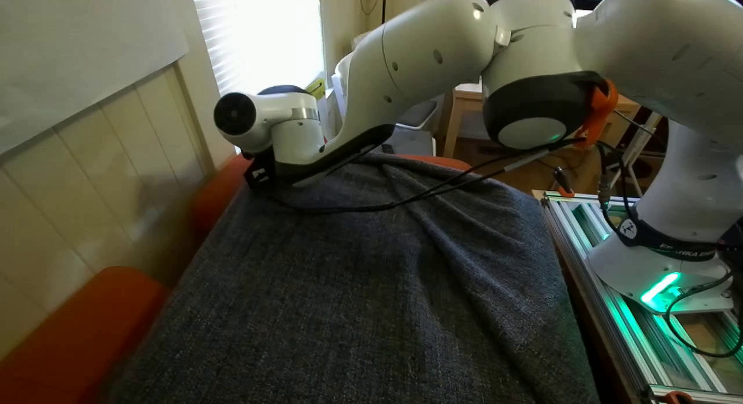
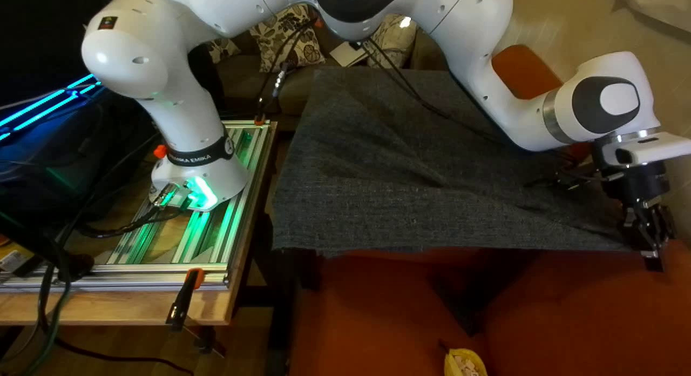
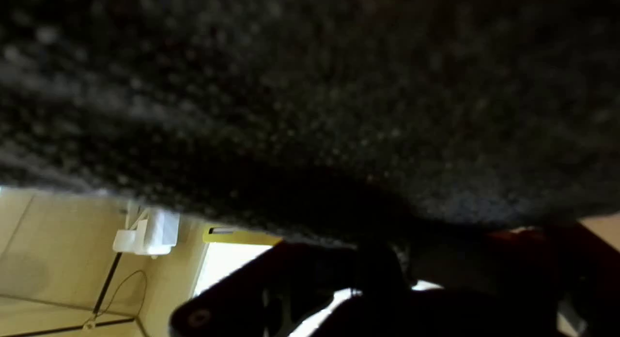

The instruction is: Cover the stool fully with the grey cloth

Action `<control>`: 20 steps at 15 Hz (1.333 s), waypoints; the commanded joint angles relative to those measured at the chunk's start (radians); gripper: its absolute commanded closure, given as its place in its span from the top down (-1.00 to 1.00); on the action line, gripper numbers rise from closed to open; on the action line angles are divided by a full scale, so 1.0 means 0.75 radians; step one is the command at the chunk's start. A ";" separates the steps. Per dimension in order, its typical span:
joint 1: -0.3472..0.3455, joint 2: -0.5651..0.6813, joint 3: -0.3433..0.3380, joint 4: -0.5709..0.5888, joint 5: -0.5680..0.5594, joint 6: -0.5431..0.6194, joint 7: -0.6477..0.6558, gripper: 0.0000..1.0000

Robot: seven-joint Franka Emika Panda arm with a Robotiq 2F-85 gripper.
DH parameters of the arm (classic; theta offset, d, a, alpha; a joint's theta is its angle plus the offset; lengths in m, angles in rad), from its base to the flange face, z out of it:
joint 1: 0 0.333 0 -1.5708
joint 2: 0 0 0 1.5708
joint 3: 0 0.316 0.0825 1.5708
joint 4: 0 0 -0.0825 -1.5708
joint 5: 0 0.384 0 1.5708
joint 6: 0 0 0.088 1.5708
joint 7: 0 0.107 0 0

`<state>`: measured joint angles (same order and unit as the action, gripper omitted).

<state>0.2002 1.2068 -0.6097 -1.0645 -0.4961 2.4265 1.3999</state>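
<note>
Grey cloth (image 1: 348, 288), apparently over orange seating (image 2: 372, 311)

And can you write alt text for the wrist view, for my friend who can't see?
Blurry dark grey cloth fills the top. Below it are the robot's shadowy hand, a bright window, a yellow strip and a pale wall.

Rough cloth (image 1: 348, 288), glossy arm (image 1: 421, 35)

The cloth looks matt and coarsely woven; the arm is smooth and plastic-like. The frame (image 2: 156, 280) is bare metal, the desk (image 2: 108, 309) smooth wood. The upholstery (image 2: 367, 322) looks matt, the cushion (image 2: 307, 49) printed fabric.
</note>
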 commanded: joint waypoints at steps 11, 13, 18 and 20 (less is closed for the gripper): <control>-0.130 -0.463 0.161 -0.078 0.069 -0.677 -0.124 1.00; -0.145 -0.519 0.212 -0.089 0.044 -0.828 -0.240 1.00; -0.219 -0.744 0.360 -0.266 0.085 -0.834 -0.492 1.00; -0.254 -0.850 0.407 -0.379 0.111 -0.794 -0.562 1.00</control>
<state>0.0513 0.7280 -0.3722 -1.1693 -0.4434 1.7632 1.0566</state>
